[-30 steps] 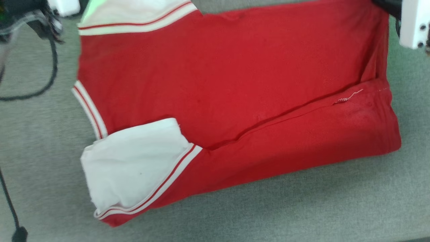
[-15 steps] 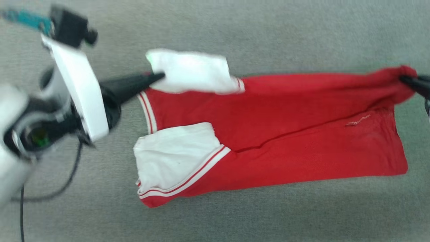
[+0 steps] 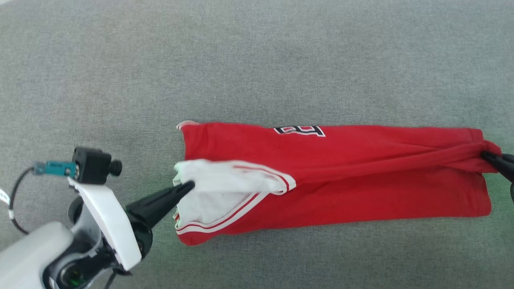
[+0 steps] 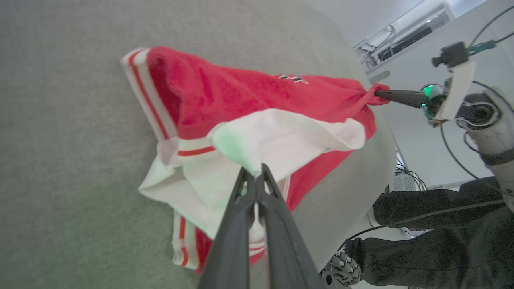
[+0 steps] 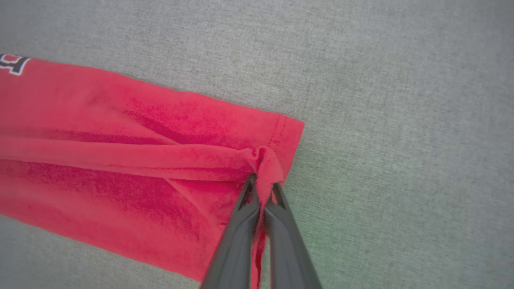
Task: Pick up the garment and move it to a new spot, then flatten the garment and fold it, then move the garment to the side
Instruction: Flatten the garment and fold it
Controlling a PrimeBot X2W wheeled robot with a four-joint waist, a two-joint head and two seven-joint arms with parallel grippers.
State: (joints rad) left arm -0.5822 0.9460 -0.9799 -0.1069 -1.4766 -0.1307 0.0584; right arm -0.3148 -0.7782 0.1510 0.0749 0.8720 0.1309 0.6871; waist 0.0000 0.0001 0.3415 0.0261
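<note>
While garment [image 3: 361,192] stretches between them, left pincer [image 3: 191,185], right pincer [image 3: 484,154] pinch opposite ends (taut).

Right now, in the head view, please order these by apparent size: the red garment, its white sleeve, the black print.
1. garment, largest
2. white sleeve
3. black print, smallest; a strip of it shows at the far edge

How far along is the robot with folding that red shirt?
Nearly done: the red soft-fabric basketball shirt lies in a long narrow band on the grey cloth surface. In hand: the left end effector pinches its white sleeve, the right end effector its bunched hem. Left: finishing the fold, then moving it aside.
</note>
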